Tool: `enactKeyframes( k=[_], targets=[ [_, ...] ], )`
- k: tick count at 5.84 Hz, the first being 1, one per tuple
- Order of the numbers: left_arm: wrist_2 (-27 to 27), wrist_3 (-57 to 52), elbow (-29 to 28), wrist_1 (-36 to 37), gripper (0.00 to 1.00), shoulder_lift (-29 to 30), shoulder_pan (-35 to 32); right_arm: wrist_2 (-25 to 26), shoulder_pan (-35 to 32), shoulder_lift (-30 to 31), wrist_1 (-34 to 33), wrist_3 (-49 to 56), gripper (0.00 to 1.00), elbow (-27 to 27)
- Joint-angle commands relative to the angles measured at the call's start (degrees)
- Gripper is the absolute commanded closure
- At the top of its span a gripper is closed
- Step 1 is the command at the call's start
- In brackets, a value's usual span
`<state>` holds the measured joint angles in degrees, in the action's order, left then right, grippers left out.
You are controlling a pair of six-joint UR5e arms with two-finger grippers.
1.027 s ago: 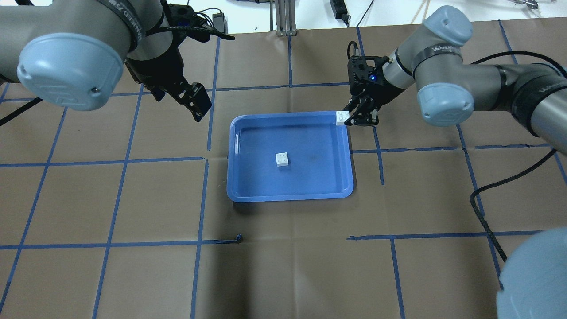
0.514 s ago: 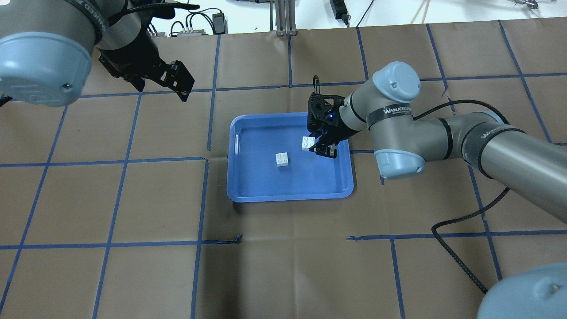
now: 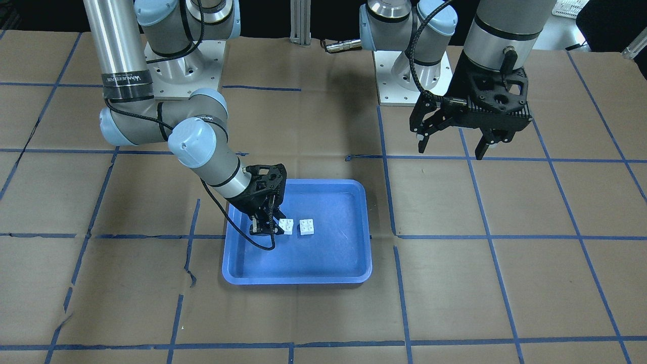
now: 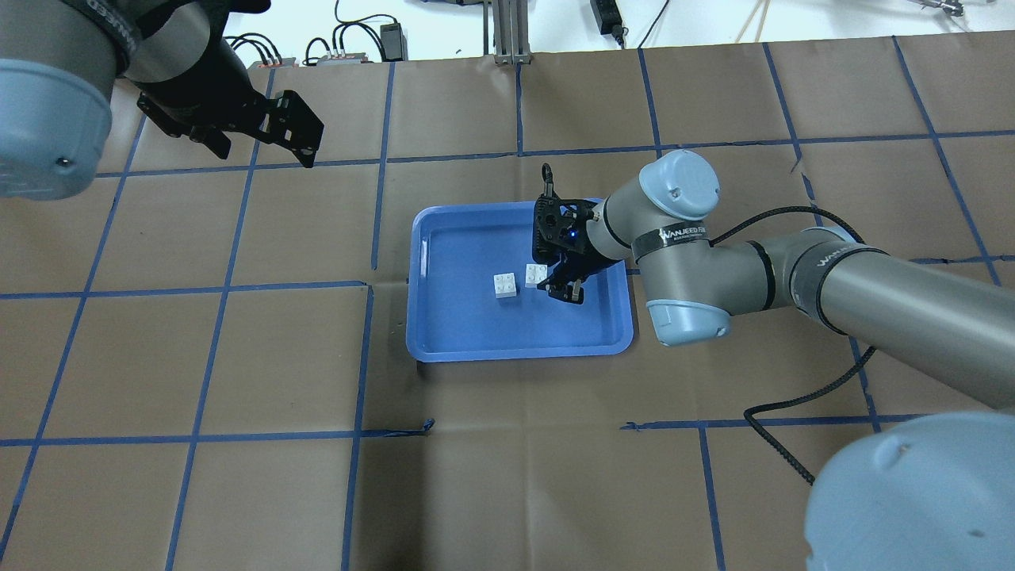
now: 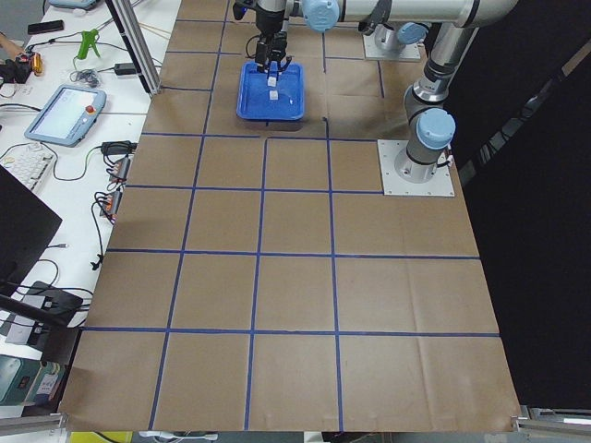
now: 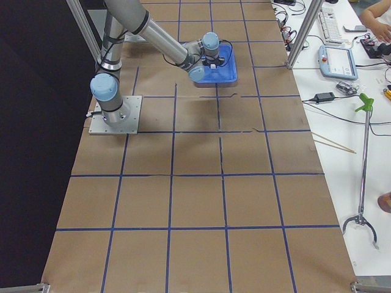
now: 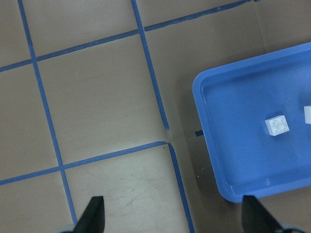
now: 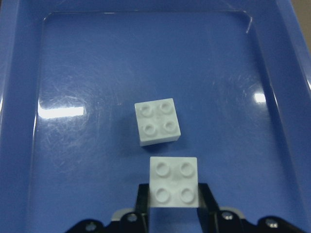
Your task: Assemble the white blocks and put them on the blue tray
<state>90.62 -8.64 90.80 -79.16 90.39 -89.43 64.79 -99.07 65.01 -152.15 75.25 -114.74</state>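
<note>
1. White blocks are not yet joined: one white block lies in the middle of the blue tray, and the other block is pinched by the right pincer.
2. One second ago this pincer was at a corner of the tray. Now it is just beside the lying block, so the joining seems near.
3. The left pincer, spread and empty, has drawn farther from the tray.
4. Around the tray, the tabletop is brown paper with blue tape lines. Beyond it a white desk carries a pendant.
</note>
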Motion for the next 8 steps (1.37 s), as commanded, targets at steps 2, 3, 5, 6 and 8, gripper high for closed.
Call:
enactKeyframes(
  k=[2,3,5,6,8],
  targets=[
    [0.0,3.35,0.17,-0.03,0.01,-0.22,1.35,-0.11,-1.12,-2.07,-2.79,-1.41,0.78,0.04],
    [0.0,3.54,0.25,-0.03,0.01,-0.22,1.45,-0.02,-1.21,-2.17,-2.89,-1.42,0.78,0.13],
    [-0.26,3.36,1.13,0.06,0.01,-0.22,1.8,-0.19,-1.3,-2.08,-3.07,-3.08,0.78,0.22],
    [-0.18,3.36,1.13,0.06,0.01,-0.22,1.89,-0.11,-1.38,-2.08,-2.9,-3.35,0.78,0.22],
    [-0.27,3.27,1.13,0.06,0.01,-0.22,1.8,-0.11,-1.38,-2.08,-2.72,-3.44,0.78,0.22]
  ],
)
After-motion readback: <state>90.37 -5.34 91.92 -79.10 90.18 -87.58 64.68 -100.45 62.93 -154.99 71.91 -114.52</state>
